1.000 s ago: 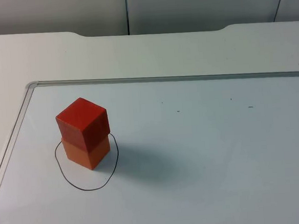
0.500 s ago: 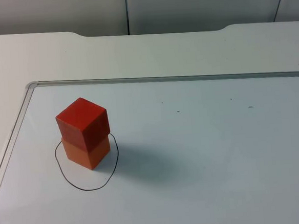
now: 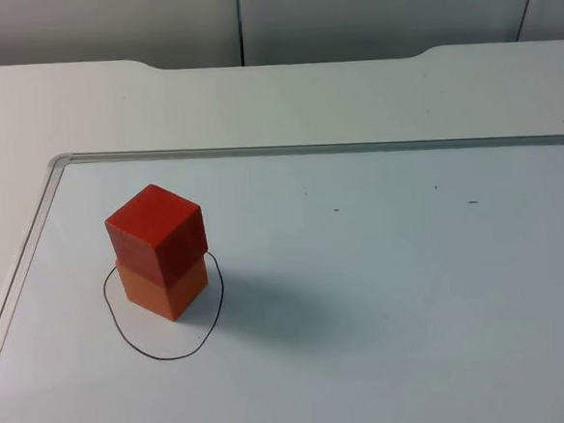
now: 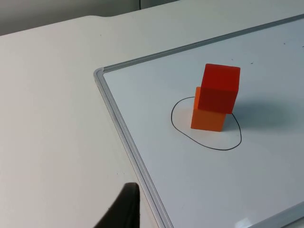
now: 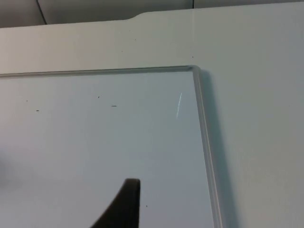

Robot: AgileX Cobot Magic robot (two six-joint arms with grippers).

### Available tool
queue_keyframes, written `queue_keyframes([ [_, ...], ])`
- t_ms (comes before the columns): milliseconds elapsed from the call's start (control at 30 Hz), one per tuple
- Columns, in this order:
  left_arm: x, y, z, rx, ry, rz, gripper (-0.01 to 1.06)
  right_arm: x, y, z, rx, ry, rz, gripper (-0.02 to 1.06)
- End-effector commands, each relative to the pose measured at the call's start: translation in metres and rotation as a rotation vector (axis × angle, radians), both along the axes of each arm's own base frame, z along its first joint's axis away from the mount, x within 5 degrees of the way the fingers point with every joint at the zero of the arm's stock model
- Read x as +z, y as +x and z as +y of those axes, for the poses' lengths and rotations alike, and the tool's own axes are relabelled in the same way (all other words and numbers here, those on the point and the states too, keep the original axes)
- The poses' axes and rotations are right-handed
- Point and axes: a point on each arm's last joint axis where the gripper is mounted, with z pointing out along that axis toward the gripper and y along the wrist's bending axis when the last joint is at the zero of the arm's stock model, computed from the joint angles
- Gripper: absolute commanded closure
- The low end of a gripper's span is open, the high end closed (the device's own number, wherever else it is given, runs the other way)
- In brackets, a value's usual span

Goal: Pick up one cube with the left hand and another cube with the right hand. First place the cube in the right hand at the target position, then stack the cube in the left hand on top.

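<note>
Nothing moved: red cube (image 3: 155,228) tops orange cube (image 3: 164,288); both claws' states cannot be told.

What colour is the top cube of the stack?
Red top cube, on an orange cube; clearest in the left wrist view.

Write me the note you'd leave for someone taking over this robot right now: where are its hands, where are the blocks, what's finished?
Left gripper: its fingertip hangs over the white table by the whiteboard's near-left edge, holding nothing, away from the stack.
Right gripper: its fingertip hangs over the right part of the whiteboard, holding nothing.
Cubes: the orange cube stands inside the drawn circle, toward its far side. The red cube sits on top, slightly offset and turned.
Done: both placements; the stack stands free.
Left: nothing that I can see.
</note>
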Motion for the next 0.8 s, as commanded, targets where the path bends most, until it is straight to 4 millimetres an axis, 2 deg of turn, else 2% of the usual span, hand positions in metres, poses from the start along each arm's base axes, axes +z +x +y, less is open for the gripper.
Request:
queue_keyframes([
  [0, 0.0003, 0.0001, -0.0006, -0.001, -0.015, -0.01, 0.0, -0.0005, 0.0003, -0.0001, -0.005, -0.007, -0.008, 0.04],
  [267, 0.0003, 0.0, -0.0007, 0.013, -0.01, -0.012, 0.0, -0.0005, 0.0003, -0.0001, -0.005, -0.007, -0.008, 0.04],
  [400, 0.0003, 0.0, -0.0007, 0.088, -0.005, -0.014, 0.0, -0.0005, 0.0003, -0.0001, -0.005, -0.007, -0.008, 0.04],
  [500, 0.0003, -0.0003, -0.0015, 0.213, -0.004, -0.014, 0.0, -0.0005, 0.0003, -0.0001, -0.005, -0.007, -0.008, 0.04],
  [767, 0.0003, -0.0004, -0.0025, 0.362, -0.003, -0.014, 0.0, -0.0005, 0.0003, -0.0001, -0.005, -0.007, -0.008, 0.04],
])
